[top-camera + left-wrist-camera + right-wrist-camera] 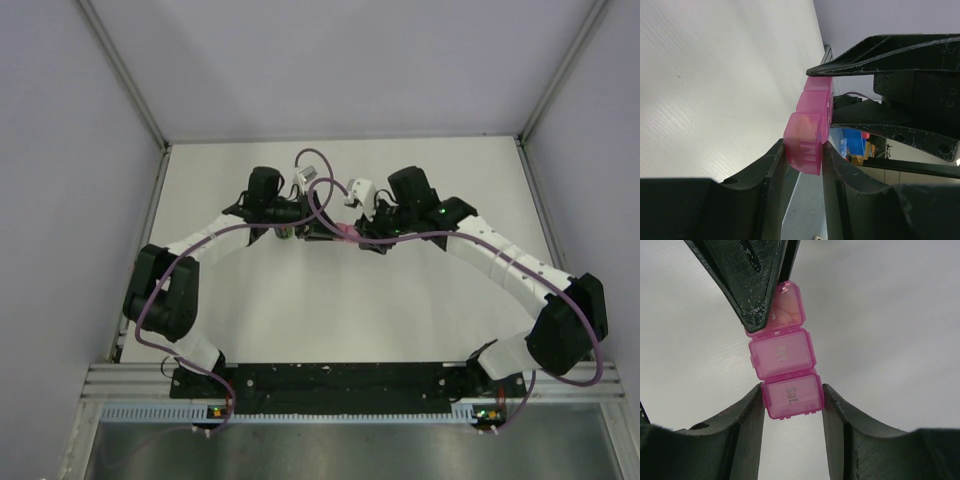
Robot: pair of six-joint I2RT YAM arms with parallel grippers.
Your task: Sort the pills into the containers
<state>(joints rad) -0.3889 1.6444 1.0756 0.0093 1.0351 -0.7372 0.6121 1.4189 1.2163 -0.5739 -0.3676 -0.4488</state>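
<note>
The pink translucent pill box (785, 367) is a row of three joined compartments, lids marked "Sat." and "Fri". It is held in the air between both grippers over the middle of the white table (330, 310). My right gripper (792, 395) is shut on the "Sat." end. My left gripper (804, 150) is shut on the opposite end, and its fingers (750, 285) cover part of the far compartment. In the top view the box (346, 232) shows only as a pink sliver between the two wrists. A pale orange shape shows through the far lid. No loose pills are in view.
Purple cables loop over both arms, with white connectors (312, 168) above the wrists. A small greenish thing (285, 232) sits under the left wrist. Grey walls and metal posts bound the table. A black rail (330, 380) runs along the near edge.
</note>
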